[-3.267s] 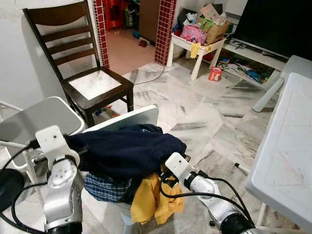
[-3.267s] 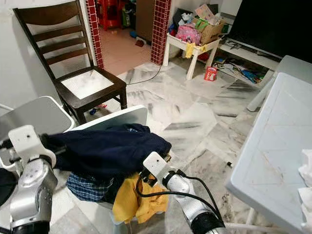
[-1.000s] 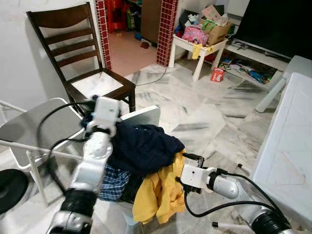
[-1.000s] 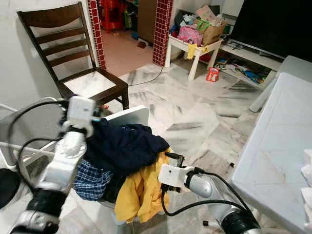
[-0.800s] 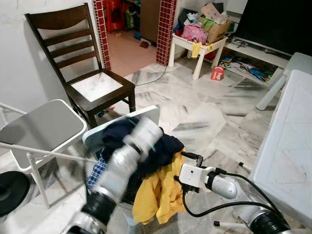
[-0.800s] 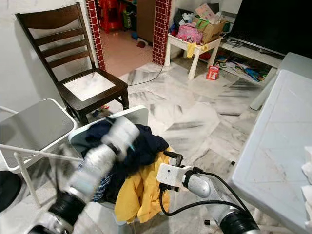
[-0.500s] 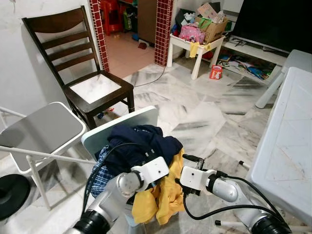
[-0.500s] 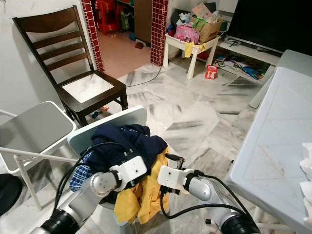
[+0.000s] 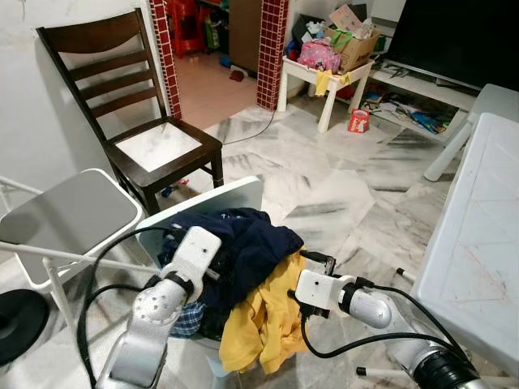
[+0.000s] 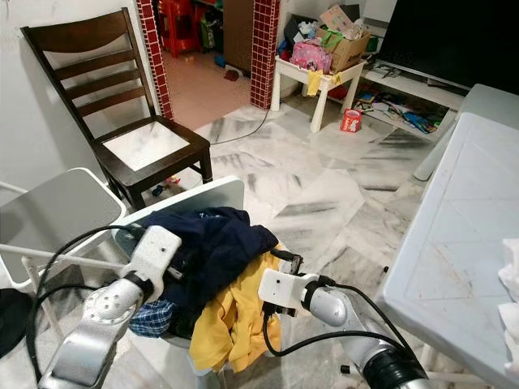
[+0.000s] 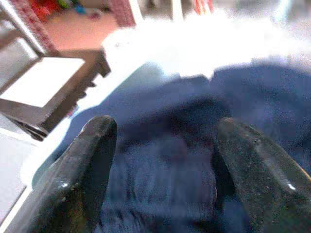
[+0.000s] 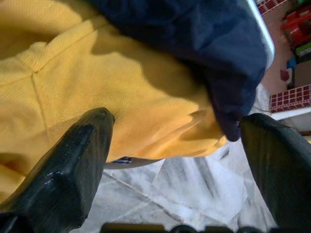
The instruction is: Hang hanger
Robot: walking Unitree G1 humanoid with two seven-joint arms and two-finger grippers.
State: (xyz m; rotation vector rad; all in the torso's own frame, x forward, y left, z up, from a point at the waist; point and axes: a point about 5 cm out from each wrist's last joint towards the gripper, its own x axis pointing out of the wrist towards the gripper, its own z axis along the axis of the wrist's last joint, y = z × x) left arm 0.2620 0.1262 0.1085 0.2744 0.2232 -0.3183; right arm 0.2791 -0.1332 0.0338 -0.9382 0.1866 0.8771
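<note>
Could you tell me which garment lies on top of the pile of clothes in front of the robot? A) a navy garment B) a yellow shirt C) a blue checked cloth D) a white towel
A: the navy garment drapes over the top of the pile, with the yellow shirt hanging below it and the checked cloth peeking out underneath.

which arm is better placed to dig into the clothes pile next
Left. Its open pincer sits right over the navy garment on top; the right pincer is open beside the yellow shirt hanging lower.
</note>
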